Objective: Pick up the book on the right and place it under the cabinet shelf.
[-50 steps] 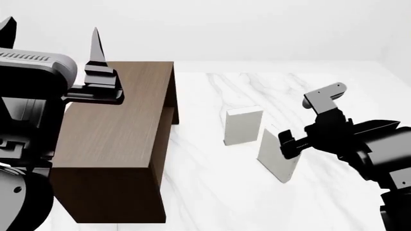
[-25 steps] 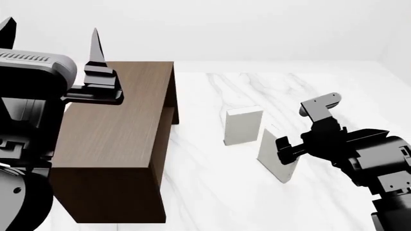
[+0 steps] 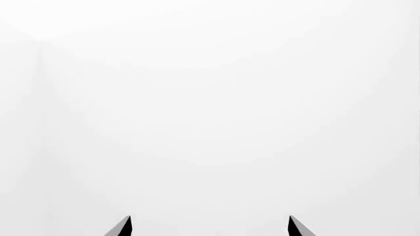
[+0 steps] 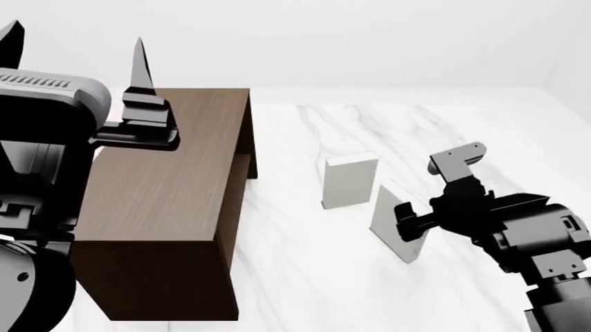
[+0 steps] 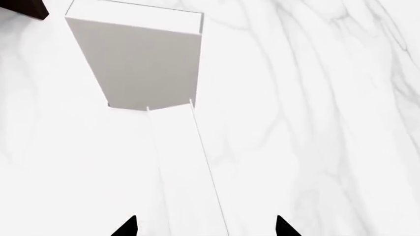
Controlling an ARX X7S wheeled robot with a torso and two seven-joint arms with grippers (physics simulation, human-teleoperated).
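Two pale grey-white books stand upright on the white marble surface. The right book [image 4: 392, 223] is tilted and edge-on to my right gripper [image 4: 407, 221], which is open with one finger on each side of the book's edge. In the right wrist view the book [image 5: 187, 187] runs as a thin strip between the fingertips [image 5: 128, 227], gripper [image 5: 204, 227]. The left book [image 4: 349, 181] stands just beyond it and also shows in the right wrist view [image 5: 141, 64]. The dark brown cabinet [image 4: 171, 207] stands at the left, its inside mostly hidden. My left gripper [image 4: 74, 52] is open and raised.
The left wrist view shows only a white wall beyond the open gripper [image 3: 208, 227]. A corner of the cabinet [image 5: 23, 7] shows in the right wrist view. The marble surface [image 4: 305, 277] stretches between the cabinet and the books.
My right arm has sunk and moved slightly left, bringing the gripper lower along the right book's edge. The books, cabinet and left arm have not moved.
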